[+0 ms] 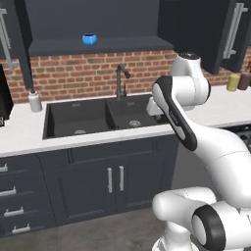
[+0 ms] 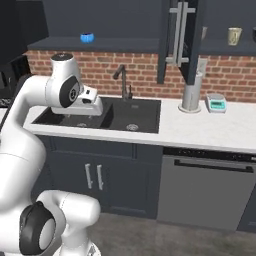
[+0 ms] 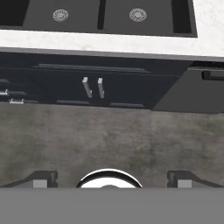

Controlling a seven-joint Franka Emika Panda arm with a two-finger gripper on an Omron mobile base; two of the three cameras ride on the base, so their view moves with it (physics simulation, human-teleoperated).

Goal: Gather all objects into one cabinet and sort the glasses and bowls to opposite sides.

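Note:
The small bright blue bowl (image 1: 89, 38) (image 2: 87, 37) sits alone on the bottom shelf of the open dark wall cabinet (image 1: 127, 45) above the sink. A cream-beige tumbler (image 2: 233, 36) stands on a shelf in another open cabinet (image 2: 220, 47) at the right. A greyish shape (image 2: 204, 33) beside it is half hidden by a door, and I cannot tell what it is. The dark mesh bowl is partly in view at the right edge, beside the tumbler. My gripper (image 3: 112, 180) is open and holds nothing. It hangs in front of the sink's edge (image 2: 93, 107) and points down at the floor.
A black double sink (image 1: 93, 117) with a faucet (image 1: 120, 78) is set in the white counter (image 2: 200, 125). A soap bottle (image 1: 34, 101), yellow and brown canisters (image 1: 234, 82), a steel cylinder (image 2: 191, 92) and a scale (image 2: 216, 102) stand on the counter. Open cabinet doors (image 2: 177, 35) jut out overhead.

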